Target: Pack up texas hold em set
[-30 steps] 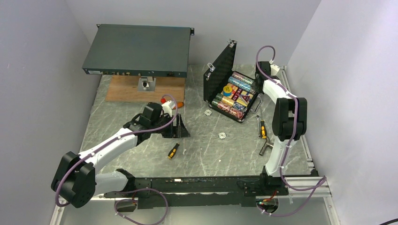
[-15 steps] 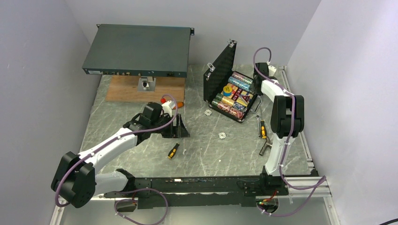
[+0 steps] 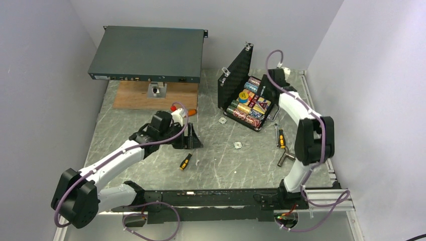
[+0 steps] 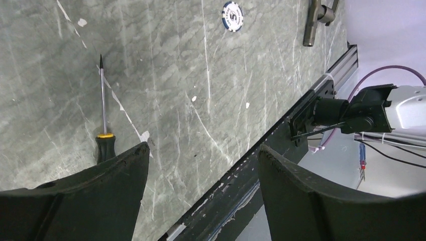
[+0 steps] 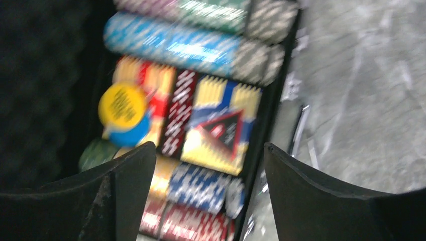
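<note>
The small black case [image 3: 234, 71] stands open at the back right, its lid upright. Multicoloured chip rows [image 3: 253, 89] fill its tray, shown blurred as chip rows [image 5: 186, 45] in the right wrist view. The blue-yellow card box [image 5: 218, 128] lies among them with the red triangular token [image 5: 222, 131] on top. My right gripper [image 3: 264, 90] hovers open just above the tray, and that gripper [image 5: 210, 146] holds nothing. Two whitish loose chips [image 3: 222, 120] [image 3: 237, 145] lie on the table. My left gripper [image 3: 189, 136] is open and empty over the table; the left gripper [image 4: 203, 148] faces a chip [image 4: 232, 9].
A dark-green rack unit [image 3: 148, 52] rests on a wooden board [image 3: 150, 96] at the back left. Screwdrivers [image 3: 281, 138] lie at mid-table [image 3: 185, 161], by the case and behind the left gripper [image 3: 184, 109]. A metal T-handle tool [image 3: 285, 158] lies at the right.
My right gripper has opened and swung left and forward from the case's far right edge to over the chip tray. The left arm has shifted only slightly.
</note>
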{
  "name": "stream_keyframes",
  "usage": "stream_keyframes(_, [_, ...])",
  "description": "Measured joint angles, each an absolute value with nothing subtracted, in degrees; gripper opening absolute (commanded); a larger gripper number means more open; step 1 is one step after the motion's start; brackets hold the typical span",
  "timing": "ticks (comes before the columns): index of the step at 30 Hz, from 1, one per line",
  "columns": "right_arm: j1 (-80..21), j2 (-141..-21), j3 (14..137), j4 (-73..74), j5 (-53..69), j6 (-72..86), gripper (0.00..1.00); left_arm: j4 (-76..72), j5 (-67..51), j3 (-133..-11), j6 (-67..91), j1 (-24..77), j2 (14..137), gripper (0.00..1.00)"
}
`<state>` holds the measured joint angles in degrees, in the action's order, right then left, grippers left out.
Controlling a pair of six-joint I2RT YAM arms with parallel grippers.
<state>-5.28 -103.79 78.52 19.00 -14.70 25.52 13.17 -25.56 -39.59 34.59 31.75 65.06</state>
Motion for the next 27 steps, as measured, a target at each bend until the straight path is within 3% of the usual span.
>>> stream_keyframes(2, [-9.65,-98.30,73.52,17.21,-13.78,23.75,0.81,13.13,-25.52,-38.83,35.09,32.12,64.58,0.81])
stream_keyframes(6, [-19.42,-91.79,66.57,12.86,-9.23,21.58,0.63,13.41,-25.06,-37.28,35.86,32.97,63.81,0.81])
stream_keyframes(9, [-25.17,-89.43,61.19,8.45,-4.99,21.02,0.61,14.72,-23.99,-36.97,36.49,33.52,62.48,0.81])
stream_keyframes(12, [-28.47,-88.36,55.61,4.19,-2.76,20.05,0.52,15.77,-22.55,-36.97,37.28,33.87,59.22,0.81])
stream_keyframes(20, [-31.48,-91.64,49.82,-6.20,0.34,18.98,0.34,15.88,-19.40,-31.05,40.97,34.92,46.50,0.82])
stream_keyframes(27, [-32.05,-98.96,51.70,-12.45,-0.10,19.07,0.30,18.55,-17.23,-22.76,45.06,34.98,34.20,0.84])
